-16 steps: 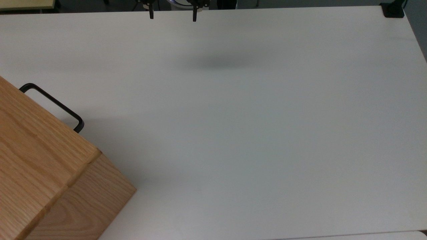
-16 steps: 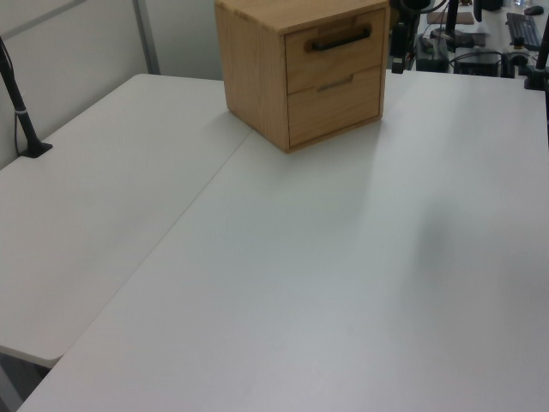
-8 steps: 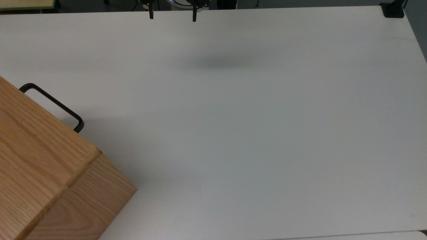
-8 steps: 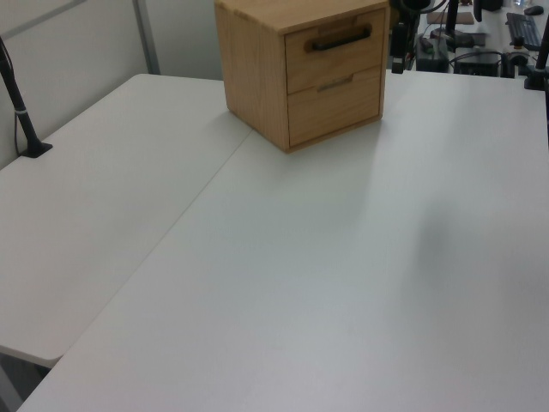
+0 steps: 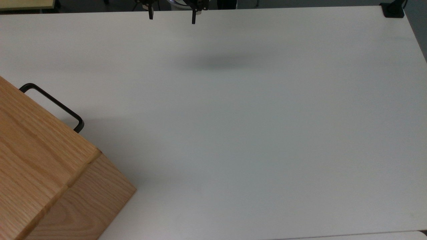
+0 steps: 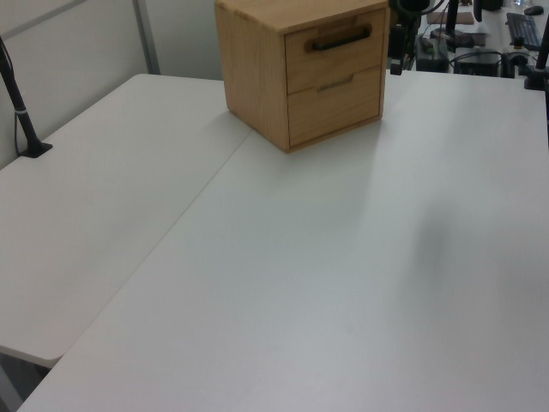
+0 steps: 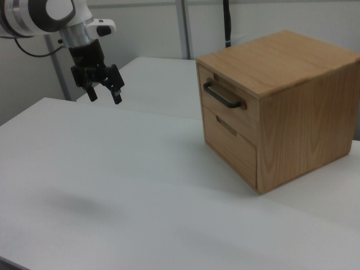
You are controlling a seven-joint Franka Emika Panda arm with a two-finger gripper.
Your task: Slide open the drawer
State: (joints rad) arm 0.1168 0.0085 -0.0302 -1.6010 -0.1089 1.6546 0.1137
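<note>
Right view: boxy grained-oak drawer (image 7: 226,99) w/ black metal bar handle (image 7: 222,97), flush shut; end effector (image 7: 104,94) well apart from it, fingers spread wide, empty, above smooth white worktop (image 7: 112,185).

White table (image 5: 253,133) spanning the top view, with a seam between two tabletops in the left view. Oak cabinet body (image 7: 304,121) standing on it. Black clamp (image 5: 393,10) at the top view's upper right corner; black post (image 6: 17,103) at the left view's left edge.

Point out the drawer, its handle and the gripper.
drawer (image 7: 229,93), right view, upper front panel.
handle (image 7: 222,97), right view, middle of the black bar.
gripper (image 7: 105,94), right view, midway between the open fingers.
</note>
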